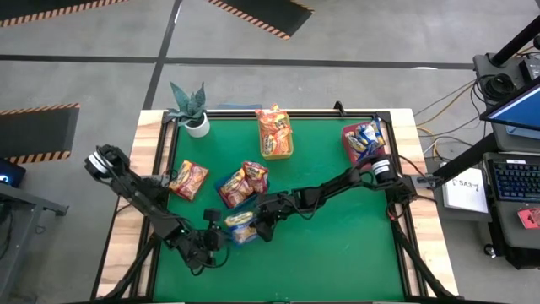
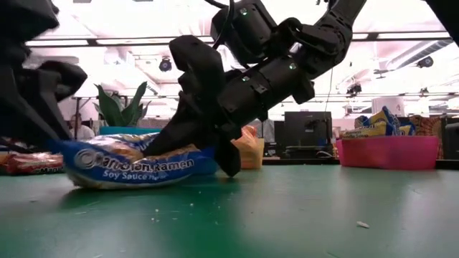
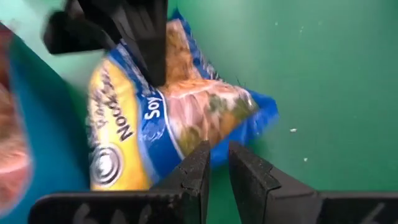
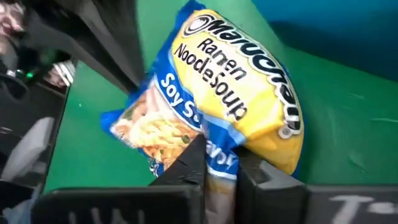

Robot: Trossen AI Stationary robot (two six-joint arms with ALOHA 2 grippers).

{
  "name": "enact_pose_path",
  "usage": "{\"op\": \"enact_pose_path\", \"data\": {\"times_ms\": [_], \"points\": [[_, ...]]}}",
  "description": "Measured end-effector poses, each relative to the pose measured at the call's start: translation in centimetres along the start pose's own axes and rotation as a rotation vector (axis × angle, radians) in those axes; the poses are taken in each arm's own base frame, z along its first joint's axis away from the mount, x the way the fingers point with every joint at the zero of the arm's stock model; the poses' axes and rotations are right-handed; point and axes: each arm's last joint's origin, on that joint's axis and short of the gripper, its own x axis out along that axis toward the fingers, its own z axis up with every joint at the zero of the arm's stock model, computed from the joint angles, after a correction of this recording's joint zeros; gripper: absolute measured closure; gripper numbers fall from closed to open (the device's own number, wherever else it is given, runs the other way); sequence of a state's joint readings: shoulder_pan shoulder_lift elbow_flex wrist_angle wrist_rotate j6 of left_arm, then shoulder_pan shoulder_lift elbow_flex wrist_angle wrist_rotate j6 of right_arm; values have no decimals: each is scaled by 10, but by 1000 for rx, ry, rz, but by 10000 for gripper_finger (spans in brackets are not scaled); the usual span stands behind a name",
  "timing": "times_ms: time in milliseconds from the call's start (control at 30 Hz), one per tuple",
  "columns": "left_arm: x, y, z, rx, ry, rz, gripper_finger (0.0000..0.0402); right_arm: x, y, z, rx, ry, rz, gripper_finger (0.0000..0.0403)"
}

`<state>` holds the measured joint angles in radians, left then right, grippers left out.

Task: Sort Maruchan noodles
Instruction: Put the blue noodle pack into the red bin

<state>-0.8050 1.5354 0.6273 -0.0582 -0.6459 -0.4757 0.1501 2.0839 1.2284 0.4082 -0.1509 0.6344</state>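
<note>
A blue-edged yellow Maruchan soy-sauce packet (image 1: 240,225) lies flat on the green mat just in front of the blue bin, between both grippers; it also shows in the low view (image 2: 129,166). My right gripper (image 4: 222,163) reaches it from the right and is shut on it. My left gripper (image 3: 219,163) comes from the left, its fingers nearly together at the packet's blue rim. Red-pink packets lie in the blue bin (image 1: 226,186). Orange packets fill the yellow bin (image 1: 276,135), and blue-edged ones the red bin (image 1: 348,135). One red-orange packet (image 1: 187,180) lies loose on the mat. My left gripper has the packet's blue rim (image 3: 219,149) between its two fingertips, close to the crimped end (image 3: 261,112); whether the pads touch the film, I cannot tell. The packet rests on the mat. My right gripper pinches the packet's blue long edge (image 4: 219,149) between its two fingers. They slant down at it from the right (image 2: 179,136) and lie across the packet. The packet lies on the mat, its right end slightly raised under the fingers.
A potted plant (image 1: 192,110) stands at the table's far left corner. The three bins line the far half of the mat. Open green mat (image 1: 337,245) stretches toward the near right. Wooden borders frame the table.
</note>
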Motion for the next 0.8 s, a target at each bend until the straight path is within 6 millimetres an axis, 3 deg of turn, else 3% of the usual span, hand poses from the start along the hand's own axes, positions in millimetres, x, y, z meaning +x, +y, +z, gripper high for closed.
{"op": "enact_pose_path", "data": {"times_ms": [167, 367, 600, 800], "points": [[-24, 5, 15, 89, -111, 6, 361, -14, 8, 7, -42, 40, -19, 393], [-58, 20, 47, 259, -340, 39, 361, -37, 24, 15, -136, 110, -45, 394], [-91, 40, 67, 398, -505, 83, 361, -82, 51, 31, -244, 149, -80, 394], [-102, 56, 74, 413, -545, 127, 361, -124, 72, 44, -297, 138, -112, 394]]}}
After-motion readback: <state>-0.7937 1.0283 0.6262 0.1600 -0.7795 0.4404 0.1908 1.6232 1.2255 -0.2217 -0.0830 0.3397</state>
